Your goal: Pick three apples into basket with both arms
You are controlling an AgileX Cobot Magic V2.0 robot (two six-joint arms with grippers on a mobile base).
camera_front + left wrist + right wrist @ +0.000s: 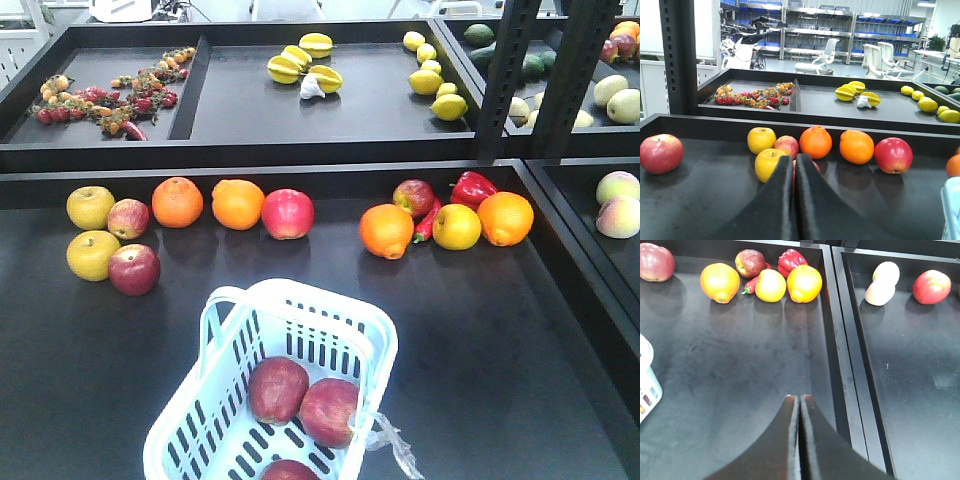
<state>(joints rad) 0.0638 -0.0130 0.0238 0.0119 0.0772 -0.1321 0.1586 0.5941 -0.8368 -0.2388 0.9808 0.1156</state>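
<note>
Slotted plastic basket (190, 430) (glossy), apples (278, 388) seemingly dull-skinned, tray (500, 340) somewhat shiny.

Near tray: two yellow apples (91, 230) far left with small red apples (130, 245) beside them, two oranges (208, 203), pink-red apple (288, 214) touching the second. Right cluster: orange (387, 230), red pepper (472, 188), yellow fruit (457, 226), another orange (505, 218). Back trays: starfruit (303, 62), lemons (432, 75), cherry tomatoes (110, 98).
</note>
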